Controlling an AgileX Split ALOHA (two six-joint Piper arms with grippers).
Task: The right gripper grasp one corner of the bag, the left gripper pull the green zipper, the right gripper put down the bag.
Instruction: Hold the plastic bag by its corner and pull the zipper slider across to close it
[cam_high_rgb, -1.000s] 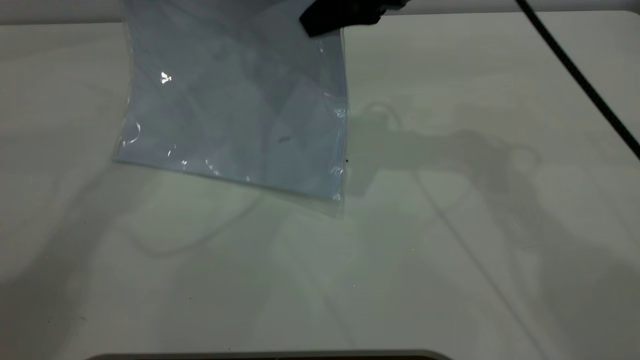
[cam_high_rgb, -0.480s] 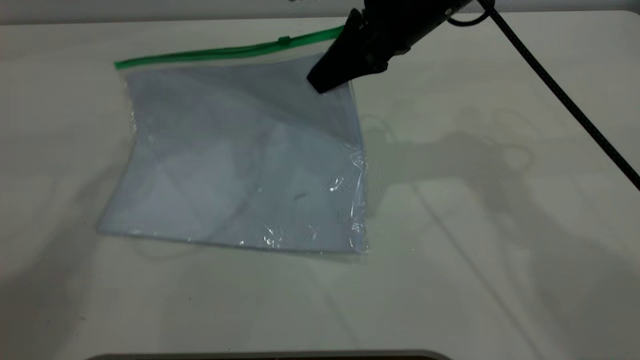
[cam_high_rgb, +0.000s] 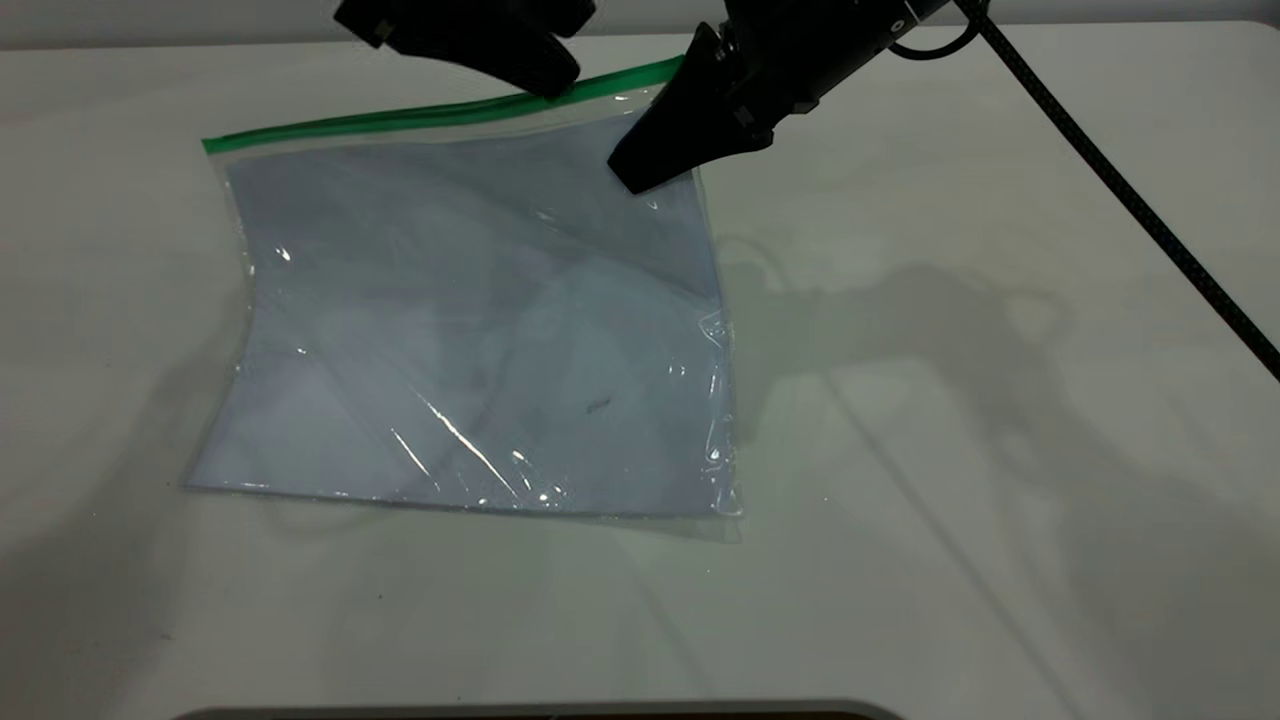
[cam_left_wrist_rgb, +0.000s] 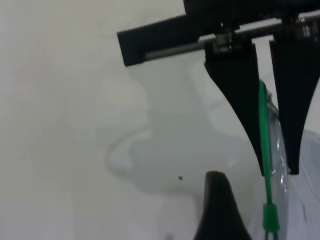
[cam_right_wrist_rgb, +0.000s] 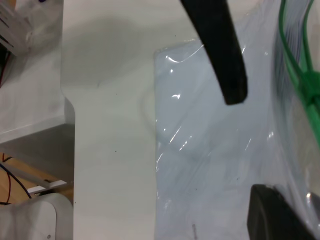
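**Both grippers at the green edge**

Bag (cam_high_rgb: 470, 330) held up off the table (cam_high_rgb: 1000, 500), far edge raised, near edge well short of the table's front rim. Zipper (cam_high_rgb: 420, 115) running along the far edge. Right gripper (cam_high_rgb: 650, 170) clamped on the bag's corner (cam_high_rgb: 680, 130) where the green strip ends, cable (cam_high_rgb: 1130, 190) trailing off to the right. Left gripper (cam_high_rgb: 550, 80) down over the zipper partway along, fingers (cam_left_wrist_rgb: 240, 100) straddling the strip with a wide gap, not squeezing it; slider (cam_left_wrist_rgb: 270, 215) just beyond the tips. Plenty of bare table to the right and in front; less on the left.
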